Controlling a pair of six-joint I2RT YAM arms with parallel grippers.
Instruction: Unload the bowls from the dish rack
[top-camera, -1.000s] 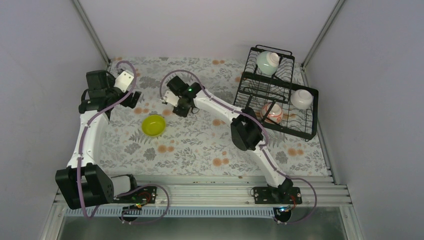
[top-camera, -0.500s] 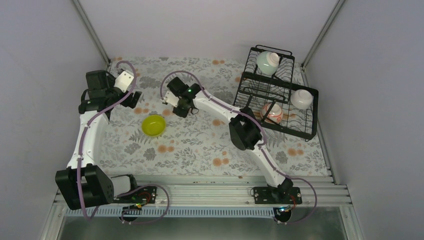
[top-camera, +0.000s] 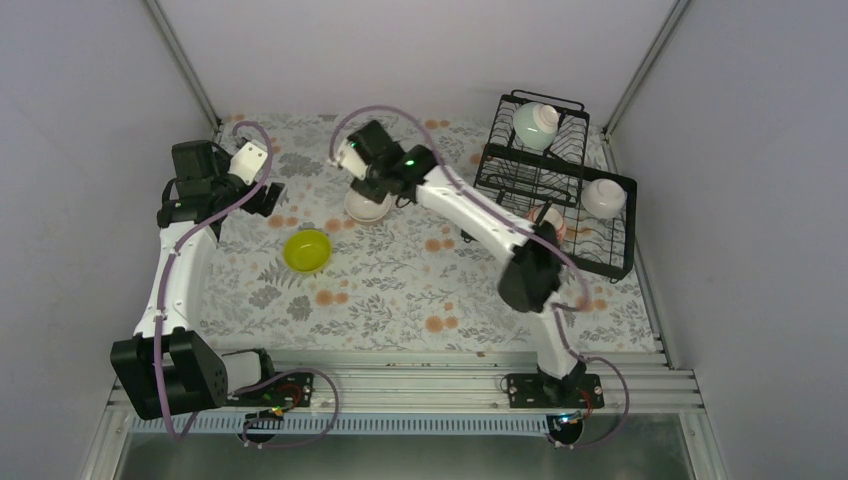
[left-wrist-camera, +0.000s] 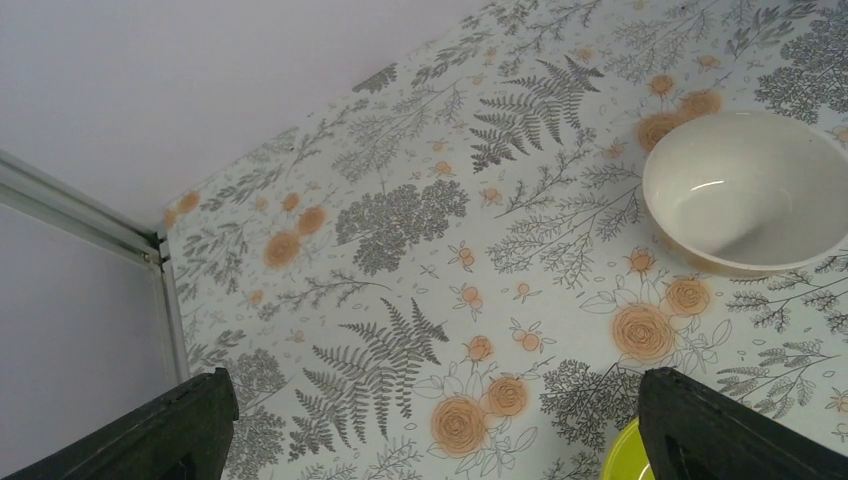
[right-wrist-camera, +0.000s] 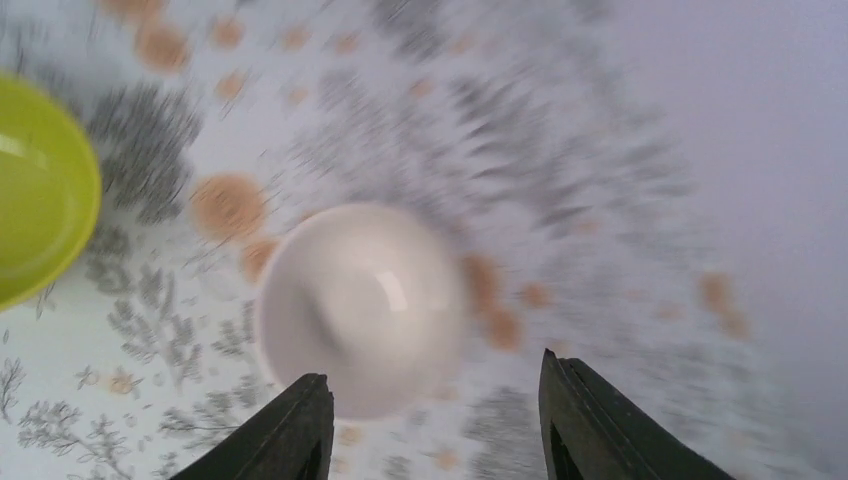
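The black wire dish rack (top-camera: 520, 180) stands at the back right. It holds a mint-green bowl (top-camera: 535, 125) on its upper tier, a white bowl (top-camera: 604, 197) at its right end, and a red-patterned bowl (top-camera: 548, 215) half hidden behind my right arm. A lime-yellow bowl (top-camera: 307, 250) (right-wrist-camera: 40, 190) (left-wrist-camera: 625, 462) sits on the table. A bowl (top-camera: 368, 207) (left-wrist-camera: 745, 190) (right-wrist-camera: 360, 305), cream inside and tan outside, rests upright behind it. My right gripper (top-camera: 368, 188) (right-wrist-camera: 432, 375) is rising fast, well above this bowl, open and empty. My left gripper (top-camera: 270, 196) (left-wrist-camera: 437, 440) is wide open over bare cloth at the left.
A floral tablecloth (top-camera: 400, 290) covers the table. Grey walls close it in at the back and both sides, with a metal corner post (left-wrist-camera: 160, 270) close to the left gripper. The right arm's elbow (top-camera: 528, 275) reaches across in front of the rack.
My right gripper has opened and let go of the cream-and-tan bowl, which now stands on the table. That gripper rose and drew back toward the rear right. The left arm has not moved.
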